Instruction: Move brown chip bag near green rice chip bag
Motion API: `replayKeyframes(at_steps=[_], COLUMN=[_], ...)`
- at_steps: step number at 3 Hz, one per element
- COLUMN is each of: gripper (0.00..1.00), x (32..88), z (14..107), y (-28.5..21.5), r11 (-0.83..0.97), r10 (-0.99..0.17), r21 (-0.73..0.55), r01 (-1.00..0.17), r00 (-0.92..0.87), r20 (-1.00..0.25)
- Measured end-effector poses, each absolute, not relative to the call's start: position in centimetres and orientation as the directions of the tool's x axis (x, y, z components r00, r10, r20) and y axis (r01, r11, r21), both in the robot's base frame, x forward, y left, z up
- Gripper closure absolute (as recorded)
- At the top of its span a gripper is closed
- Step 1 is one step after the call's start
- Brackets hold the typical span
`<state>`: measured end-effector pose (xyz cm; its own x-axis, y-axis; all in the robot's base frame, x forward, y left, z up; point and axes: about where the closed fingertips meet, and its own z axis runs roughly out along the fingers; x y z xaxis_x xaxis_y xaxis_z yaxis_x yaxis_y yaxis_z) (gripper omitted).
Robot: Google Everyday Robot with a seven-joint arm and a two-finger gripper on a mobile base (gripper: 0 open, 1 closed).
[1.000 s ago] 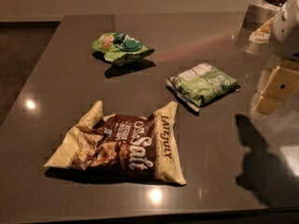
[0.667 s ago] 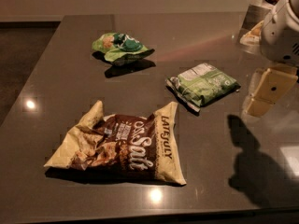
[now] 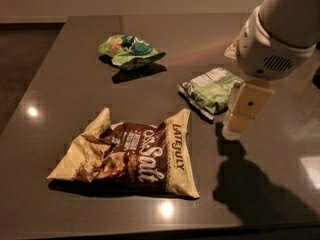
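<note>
The brown chip bag (image 3: 135, 156) lies flat on the dark table (image 3: 75, 84) near the front, with cream-yellow edges and white "Salt" lettering. The green rice chip bag (image 3: 127, 49) lies crumpled at the back, left of centre, well apart from the brown bag. My gripper (image 3: 235, 126) hangs from the white arm (image 3: 280, 29) at the right, above the table. It is to the right of the brown bag's right edge and holds nothing that shows.
A flat green packet with a white label (image 3: 210, 91) lies just left of and partly behind the gripper. The table's left edge (image 3: 35, 79) borders a dark floor. The gripper's other pale finger shows behind the arm.
The arm and gripper have moved left and further into view, from the right edge toward the flat green packet and the brown bag. The bags have not moved.
</note>
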<state>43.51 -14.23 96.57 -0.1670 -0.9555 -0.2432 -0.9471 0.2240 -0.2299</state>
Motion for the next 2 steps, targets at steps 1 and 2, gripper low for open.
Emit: replayKeyframes(at_steps=[1,2], gripper=[0.0,0.0], x=[43.9,43.4], z=[95.8,94.6], y=[-11.7,-8.8], r11=[0.215,0.187], r10=[-0.955,-0.959], r21=[-0.214,-0.186], r01=[-0.953,-0.965], r00=[-0.16,-0.138], r20=[-0.248,-0.246])
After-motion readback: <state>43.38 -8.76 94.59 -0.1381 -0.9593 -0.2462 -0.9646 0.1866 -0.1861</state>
